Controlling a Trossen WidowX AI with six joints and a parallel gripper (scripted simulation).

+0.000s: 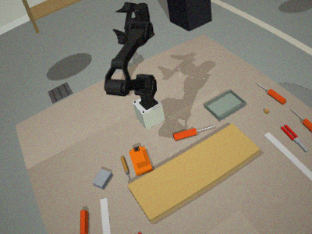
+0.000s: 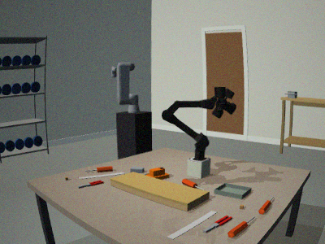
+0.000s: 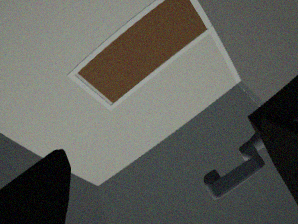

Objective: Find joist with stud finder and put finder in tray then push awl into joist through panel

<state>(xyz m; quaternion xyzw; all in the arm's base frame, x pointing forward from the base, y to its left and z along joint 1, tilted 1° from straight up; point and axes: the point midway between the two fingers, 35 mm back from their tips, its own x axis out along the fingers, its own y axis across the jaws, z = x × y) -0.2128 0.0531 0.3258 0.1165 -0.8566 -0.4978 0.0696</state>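
The yellow floor panel (image 1: 196, 174) (image 2: 158, 190) lies flat on the table; no joist shows. The orange stud finder (image 1: 140, 161) (image 2: 157, 173) sits beside the panel's far-left end in the top view. A small tool with an ochre handle (image 1: 124, 164) and a thin grey tip, awl-like, lies just left of it. An orange-handled tool (image 1: 185, 134) (image 2: 189, 183) with a thin shaft lies between panel and arm base; I cannot tell for sure which is the awl. The grey-green tray (image 1: 225, 104) (image 2: 232, 191) is empty. My gripper (image 1: 117, 22) (image 2: 231, 102) (image 3: 166, 144) is open and empty, raised high, away from them all.
A grey block (image 1: 102, 178) (image 2: 137, 170) lies left of the stud finder. White strips (image 1: 289, 156) (image 2: 192, 224), red-handled pliers (image 1: 290, 134) (image 2: 221, 223) and several more orange-handled tools (image 1: 276, 96) (image 2: 266, 206) lie around the panel and tray. The arm's pale base block (image 1: 150, 116) (image 2: 198, 167) stands behind the panel.
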